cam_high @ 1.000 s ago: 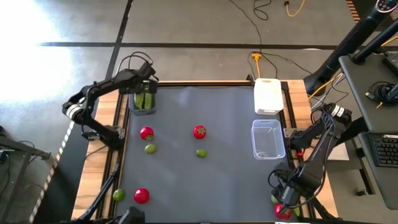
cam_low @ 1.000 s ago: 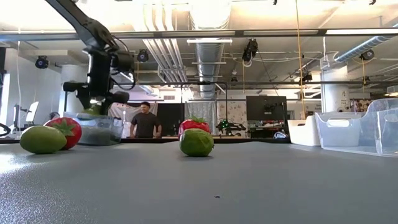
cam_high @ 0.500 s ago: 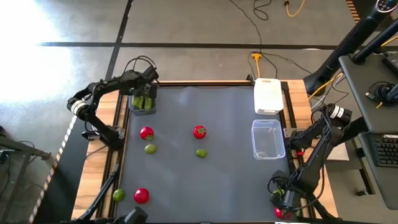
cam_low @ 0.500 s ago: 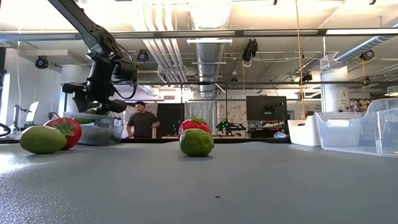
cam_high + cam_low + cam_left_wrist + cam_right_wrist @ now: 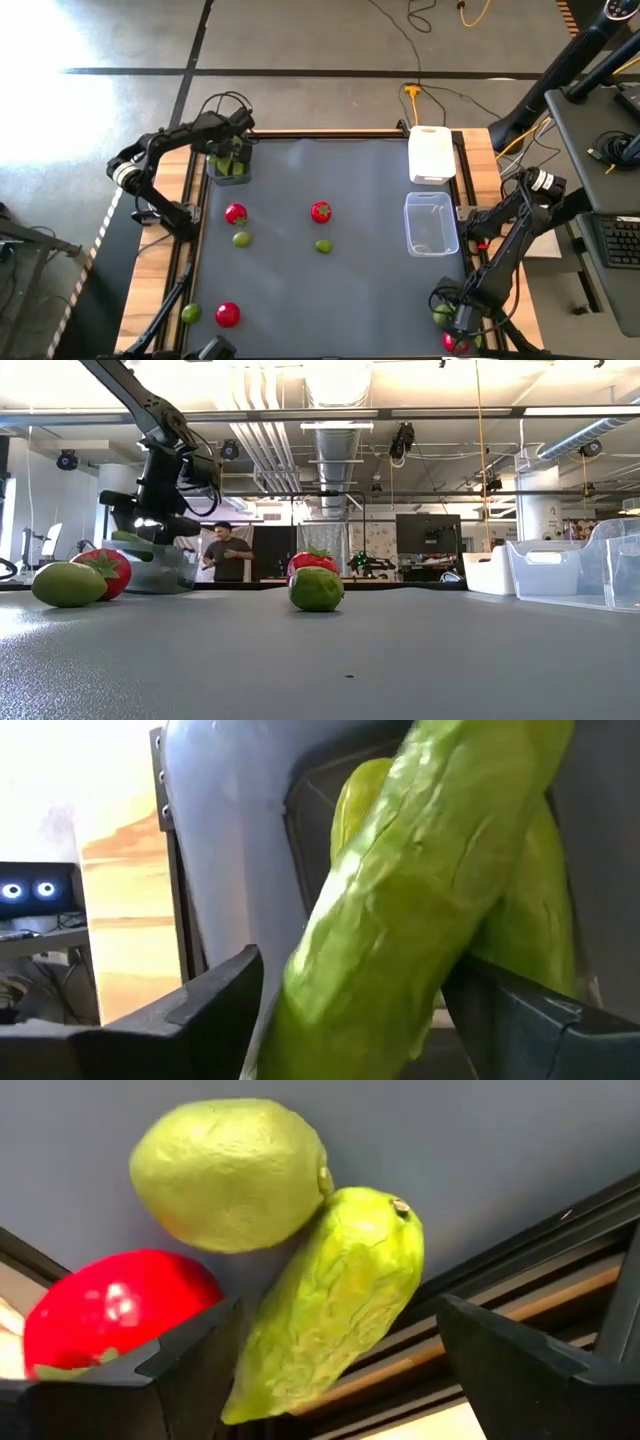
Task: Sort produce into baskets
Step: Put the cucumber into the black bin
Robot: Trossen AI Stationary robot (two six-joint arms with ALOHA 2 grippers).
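Grey tabletop (image 5: 370,200): left end effector (image 5: 232,160) over dark bin (image 5: 216,178), opened around cucumber (image 5: 420,890), letting it go. Right end effector (image 5: 330,1350) spread wide around second cucumber (image 5: 330,1305), beside lime (image 5: 232,1175).

The dark grey table (image 5: 370,200) carries three bins (image 5: 431,223), scattered tomatoes (image 5: 320,211), limes (image 5: 324,246) and a cucumber (image 5: 330,1305).

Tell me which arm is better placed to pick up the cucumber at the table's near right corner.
The right arm: its pincer is open around the elongated green cucumber. The left pincer is far away over the dark grey bin, with another cucumber between its fingers.
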